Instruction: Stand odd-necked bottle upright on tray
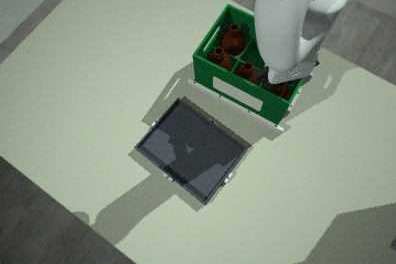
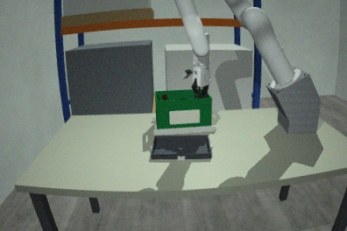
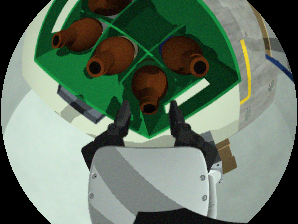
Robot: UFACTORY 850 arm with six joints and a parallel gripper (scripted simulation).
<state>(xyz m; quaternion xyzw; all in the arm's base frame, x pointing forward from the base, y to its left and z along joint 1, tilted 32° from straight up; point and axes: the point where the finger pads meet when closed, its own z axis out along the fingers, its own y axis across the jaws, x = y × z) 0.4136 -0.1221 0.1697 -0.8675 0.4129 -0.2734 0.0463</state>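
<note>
basically hovering with the xarm gripper (image 1: 272, 82) (image 2: 201, 95) (image 3: 149, 107) partly open, holding nothing, at the end corner of the green crate (image 1: 202, 72) (image 2: 162, 115) (image 3: 220, 55). looking straight between the fingertips at the neck of the corner bottle (image 1: 283, 91) (image 3: 148, 82), upright in its cell; can't tell if low enough to flank it. probably need centring on that vertical axis before closing. can't pick out the odd neck, but counting all five in the crate.
</note>
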